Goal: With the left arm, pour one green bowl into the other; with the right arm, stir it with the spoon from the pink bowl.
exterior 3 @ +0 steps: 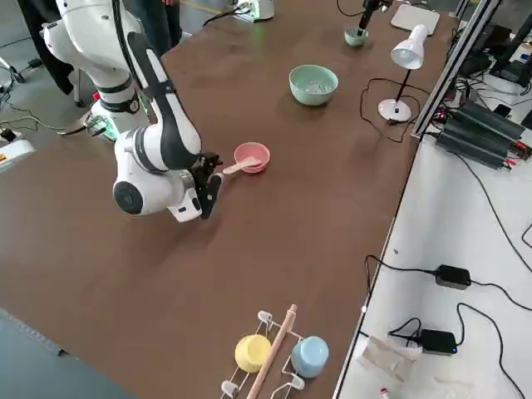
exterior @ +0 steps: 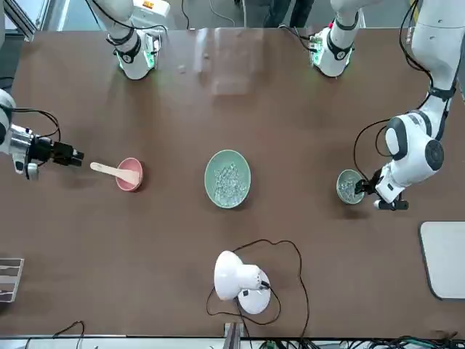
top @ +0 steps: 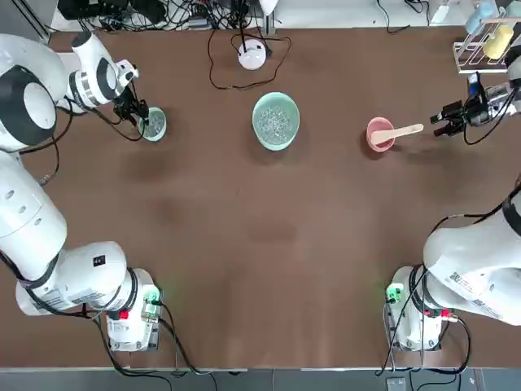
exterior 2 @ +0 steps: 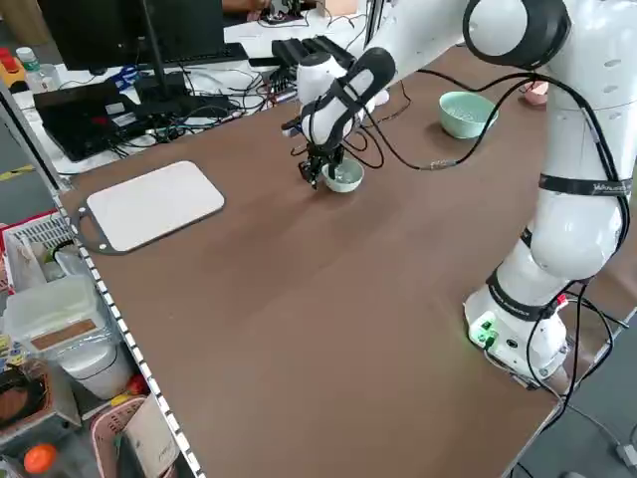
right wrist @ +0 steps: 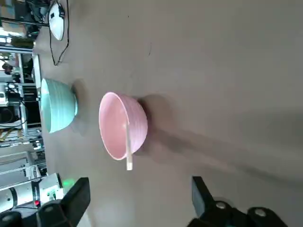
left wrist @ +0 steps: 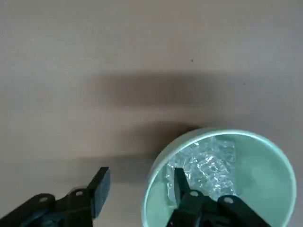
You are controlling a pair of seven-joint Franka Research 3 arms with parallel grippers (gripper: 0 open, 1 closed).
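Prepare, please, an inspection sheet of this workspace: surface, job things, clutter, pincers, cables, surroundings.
Surface: brown table; no spill seen.
Job things: small green bowl and large green bowl both hold clear pieces; spoon lies across pink bowl.
Clutter: white lamp, white board, rack with cups.
Left pincer: at the small green bowl, open, one finger over its inside, the other outside.
Right pincer: open, near the spoon's handle end, holding nothing.
Cables: lamp cord loops on the table; others run along both arms.
Surroundings: a person's legs beyond the robot's edge.
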